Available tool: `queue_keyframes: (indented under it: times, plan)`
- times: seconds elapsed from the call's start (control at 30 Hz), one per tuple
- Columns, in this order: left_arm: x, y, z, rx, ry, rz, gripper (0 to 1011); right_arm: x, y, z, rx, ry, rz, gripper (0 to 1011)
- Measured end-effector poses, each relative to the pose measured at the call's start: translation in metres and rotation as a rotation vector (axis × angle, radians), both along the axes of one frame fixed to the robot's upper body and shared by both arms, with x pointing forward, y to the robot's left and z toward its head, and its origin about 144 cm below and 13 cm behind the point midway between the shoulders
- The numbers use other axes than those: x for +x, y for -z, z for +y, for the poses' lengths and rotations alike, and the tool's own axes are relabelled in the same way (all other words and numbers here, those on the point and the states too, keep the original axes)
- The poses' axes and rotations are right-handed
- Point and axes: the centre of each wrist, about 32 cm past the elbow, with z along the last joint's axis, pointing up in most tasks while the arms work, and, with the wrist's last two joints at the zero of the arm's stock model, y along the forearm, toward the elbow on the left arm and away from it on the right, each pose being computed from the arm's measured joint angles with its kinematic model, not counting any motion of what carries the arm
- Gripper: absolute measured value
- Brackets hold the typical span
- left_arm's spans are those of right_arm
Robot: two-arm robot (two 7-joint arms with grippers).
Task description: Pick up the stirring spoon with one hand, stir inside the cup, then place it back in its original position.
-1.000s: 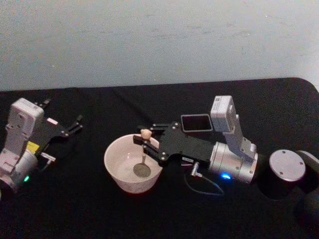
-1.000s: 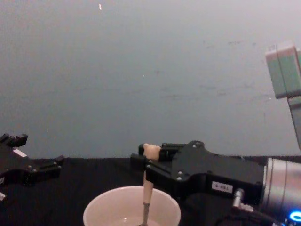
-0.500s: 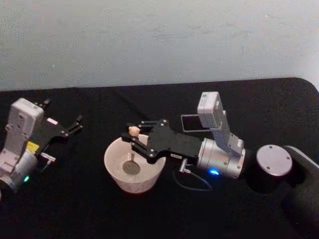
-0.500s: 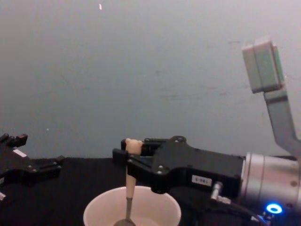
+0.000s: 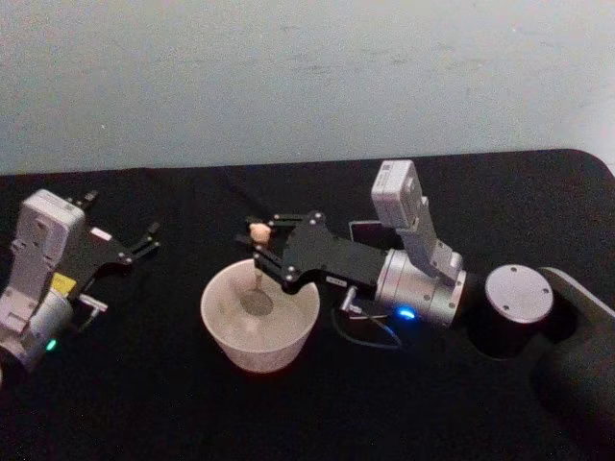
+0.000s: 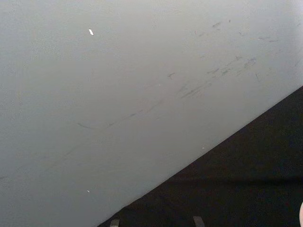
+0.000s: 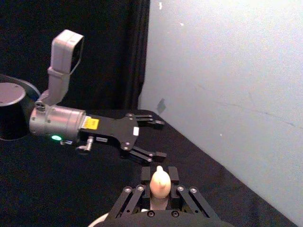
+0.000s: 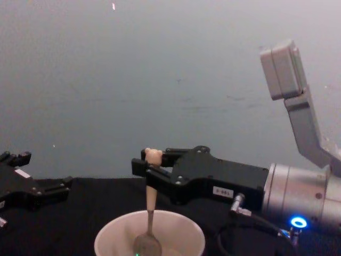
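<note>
**Step in hand: stirring.** The right tool (image 5: pixel 258 246) is clamped on the slim spoon with a pale beige handle, a bear-head top and a small silvery bowl (image 8: pixel 151 205). The grip sits just under the bear head. The spoon hangs nearly upright, with its bowl low inside the wide, round, cream-white cup (image 5: pixel 259 351), near the far side of the interior. The cup stands on the black-covered desk (image 5: pixel 144 408).

**Procedure.**
1. Keep the clamp firm; the handle is thin and could pivot between the fingers.
2. Hold the stem vertical and move the wrist in small circles well inside the rim.
3. Keep the spoon's bowl off the cup wall. The cup looks light, and side pressure would probably slide or tip it.
4. Do not press down on the cup floor.

**Return path.** The dark grey square upright holder (image 5: pixel 364 229) stands just behind the right arm and is partly hidden by it. Lift the spoon clear of the rim before moving across.

**Idle arm.** The left tool (image 5: pixel 144 242) rests at the desk's left side, fingers apart, well away from the cup.
</note>
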Motion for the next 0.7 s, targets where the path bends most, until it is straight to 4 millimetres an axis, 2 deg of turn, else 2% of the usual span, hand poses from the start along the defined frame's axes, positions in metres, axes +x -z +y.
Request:
queue_keyframes:
  times: [0.37, 0.7]
  plan:
    - [0.0, 0.0, 0.0, 0.0, 0.0, 0.0, 1001, -0.001, -0.001, -0.013, 0.001, 0.036, -0.008, 212]
    - [0.0, 0.0, 0.0, 0.0, 0.0, 0.0, 1001, -0.015, 0.0, -0.026, 0.0, 0.034, -0.002, 212]
